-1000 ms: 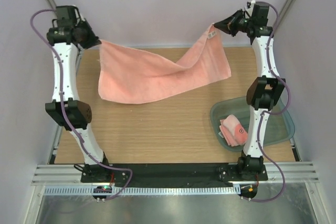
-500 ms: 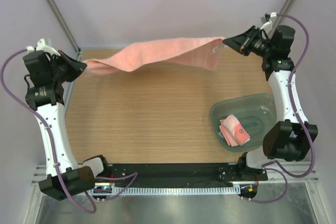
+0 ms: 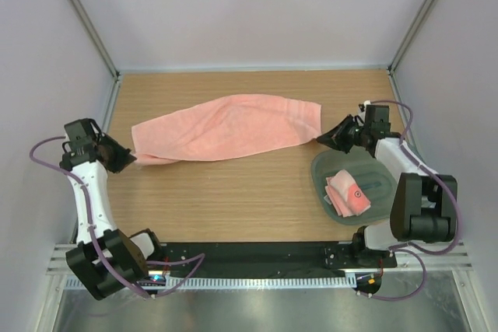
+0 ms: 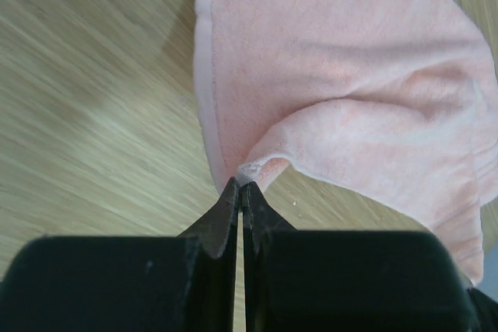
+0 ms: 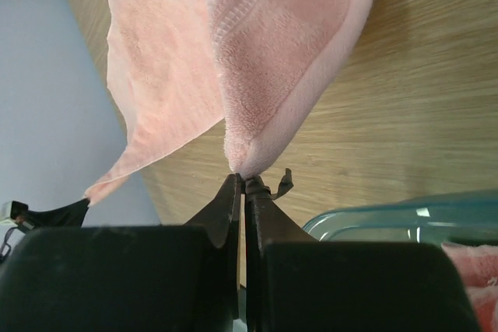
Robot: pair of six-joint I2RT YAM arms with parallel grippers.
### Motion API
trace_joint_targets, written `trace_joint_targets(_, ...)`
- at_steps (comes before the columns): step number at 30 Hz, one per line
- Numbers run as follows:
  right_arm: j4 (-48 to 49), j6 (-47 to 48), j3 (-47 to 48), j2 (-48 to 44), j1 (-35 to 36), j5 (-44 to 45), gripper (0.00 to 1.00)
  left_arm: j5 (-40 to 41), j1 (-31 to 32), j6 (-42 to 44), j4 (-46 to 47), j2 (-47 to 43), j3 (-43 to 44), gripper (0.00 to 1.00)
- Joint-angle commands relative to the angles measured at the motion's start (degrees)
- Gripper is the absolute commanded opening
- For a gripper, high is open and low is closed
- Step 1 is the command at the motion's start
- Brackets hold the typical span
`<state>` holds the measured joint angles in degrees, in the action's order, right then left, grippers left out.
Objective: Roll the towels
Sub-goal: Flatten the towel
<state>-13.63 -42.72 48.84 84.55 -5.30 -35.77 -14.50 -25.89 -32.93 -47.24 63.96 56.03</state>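
I've got the left end effector and right end effector clamped tight on the salmon-pink towel stretched between them.

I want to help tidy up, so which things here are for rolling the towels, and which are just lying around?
For the job:
- flat towel, lying stretched out, pinched at its ends by the left gripper and the right gripper
- folded towel, waiting in the tub

Just lying about:
- tub, grey-green plastic
- table, wooden
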Motion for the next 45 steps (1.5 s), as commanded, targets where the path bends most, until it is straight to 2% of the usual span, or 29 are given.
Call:
trace_joint_targets(1, -1.8, 1.6, -1.3, -7.0, 1.5, 5.4, 0.01, 4.3, -1.1, -0.6, -2.1, -2.3, 2.0, 0.0)
trace_joint_targets(4, -5.9, 1.6, -3.2, -9.8, 4.5, 10.0, 0.01, 9.0, -3.3, -1.6, -4.3, -3.5, 2.2, 0.0)
trace_joint_targets(9, -13.1, 3.2, -1.7, -10.7, 5.3, 17.5, 0.04, 9.5, -4.3, -2.8, -7.1, -5.0, 2.5, 0.0)
trace_joint_targets(10, -14.0, 4.0, -1.5, -11.2, 5.3, 18.4, 0.32, 10.1, -4.3, -2.9, -7.6, -5.5, 2.6, 0.02)
trace_joint_targets(11, -14.8, 4.5, -1.0, -11.5, 5.3, 19.2, 0.44, 10.5, -4.4, -2.9, -7.9, -5.8, 2.2, 0.05)
trace_joint_targets(13, -15.8, 4.9, 1.0, -13.1, 5.3, 20.5, 0.61, 10.4, -4.3, -3.1, -8.1, -6.5, 2.0, 0.16)
trace_joint_targets(14, -15.9, 5.3, 1.9, -13.7, 5.3, 21.7, 0.65, 10.2, -4.4, -3.4, -8.1, -7.3, 2.0, 0.37)
trace_joint_targets(15, -15.9, 5.5, 4.1, -14.1, 5.3, 22.1, 0.73, 9.9, -4.4, -3.5, -8.5, -7.4, 2.8, 0.51)
trace_joint_targets(16, -15.6, 5.6, 5.5, -14.2, 5.3, 22.1, 0.76, 9.2, -4.4, -3.7, -8.7, -7.5, 3.6, 0.7)
trace_joint_targets(19, -15.7, 5.9, 12.4, -11.4, 5.3, 21.7, 0.78, 9.0, -4.3, -4.1, -9.2, -7.5, 6.7, 0.8)
trace_joint_targets(23, -15.8, 6.5, 23.7, -0.3, 5.2, 20.8, 0.78, 7.7, -4.3, -3.7, -5.5, -7.1, 7.6, 0.82)
trace_joint_targets(28, -20.1, 9.9, 36.2, 14.5, 5.3, 22.5, 0.78, 3.2, -4.0, -2.9, 0.0, 0.7, 5.8, 0.82)
trace_joint_targets(32, -23.9, 12.4, 47.1, 25.9, 7.5, 23.3, 0.78, 5.0, -2.5, -1.8, 3.7, 7.0, 6.9, 0.83)
trace_joint_targets(37, -25.6, 13.0, 53.4, 36.0, 8.3, 24.5, 0.77, 5.4, -1.4, -1.4, 4.3, 21.3, 11.7, 0.84)
trace_joint_targets(43, -26.0, 13.5, 58.8, 42.8, 9.2, 24.3, 0.78, 5.6, 0.8, -3.4, 6.0, 30.2, 15.9, 0.86)
trace_joint_targets(45, -25.8, 13.5, 60.1, 44.8, 9.3, 23.6, 0.76, 7.9, 2.1, -3.7, 5.5, 33.2, 17.4, 0.86)
